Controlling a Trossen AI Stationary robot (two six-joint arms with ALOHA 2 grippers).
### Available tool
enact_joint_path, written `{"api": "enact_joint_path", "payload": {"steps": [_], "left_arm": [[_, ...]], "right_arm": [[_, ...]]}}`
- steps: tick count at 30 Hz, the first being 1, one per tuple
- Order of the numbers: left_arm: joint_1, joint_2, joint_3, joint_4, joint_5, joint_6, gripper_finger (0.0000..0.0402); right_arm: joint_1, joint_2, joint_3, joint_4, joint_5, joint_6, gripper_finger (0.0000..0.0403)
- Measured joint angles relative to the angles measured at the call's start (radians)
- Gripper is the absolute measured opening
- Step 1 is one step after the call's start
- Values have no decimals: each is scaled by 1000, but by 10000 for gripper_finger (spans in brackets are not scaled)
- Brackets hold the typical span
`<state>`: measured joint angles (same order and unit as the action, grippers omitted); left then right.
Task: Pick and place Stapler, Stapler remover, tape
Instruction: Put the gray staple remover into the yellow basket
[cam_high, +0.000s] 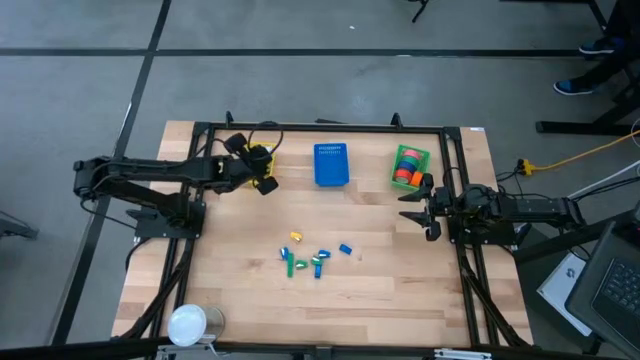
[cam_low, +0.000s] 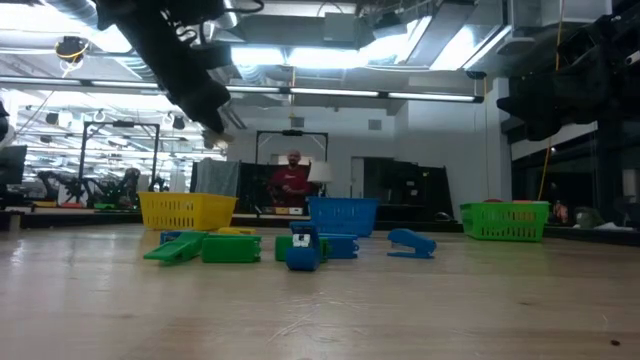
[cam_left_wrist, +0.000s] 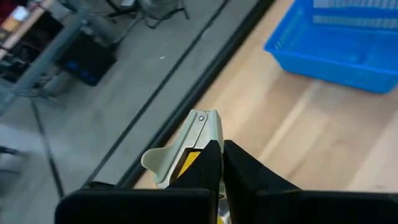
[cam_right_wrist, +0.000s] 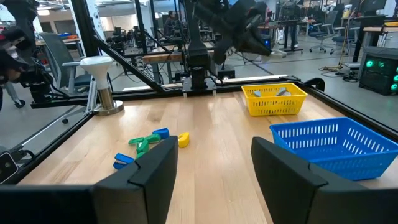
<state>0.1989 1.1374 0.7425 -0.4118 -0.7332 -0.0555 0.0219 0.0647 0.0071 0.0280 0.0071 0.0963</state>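
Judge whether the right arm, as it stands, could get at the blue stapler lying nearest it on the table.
Probably yes. The right gripper hangs open beside the green basket, empty, and the blue stapler lies apart from the other pieces with bare wood between them. The left gripper is away over the yellow basket.

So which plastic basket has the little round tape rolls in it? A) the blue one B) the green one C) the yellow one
B: in the high view the orange and red round tape rolls lie inside the green plastic basket at the table's far right, next to the right gripper, while the blue plastic basket shows none.
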Motion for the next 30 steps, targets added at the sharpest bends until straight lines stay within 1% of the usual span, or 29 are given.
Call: {"api": "enact_joint_path", "payload": {"steps": [5, 13, 18, 23, 30], "left_arm": [[2, -1, 0, -1, -54, -2, 4], [76, -1, 0, -19, -58, 5, 4], [148, -1, 0, -48, 37, -30, 4], [209, 0, 0, -91, 88, -80, 4], [291, 0, 0, -164, 238, -153, 4]], "right_arm": [[0, 0, 0, 0, 0, 0, 210], [0, 0, 0, 0, 0, 0, 210], [0, 0, 0, 0, 0, 0, 210], [0, 0, 0, 0, 0, 0, 210], [0, 0, 0, 0, 0, 0, 210]]}}
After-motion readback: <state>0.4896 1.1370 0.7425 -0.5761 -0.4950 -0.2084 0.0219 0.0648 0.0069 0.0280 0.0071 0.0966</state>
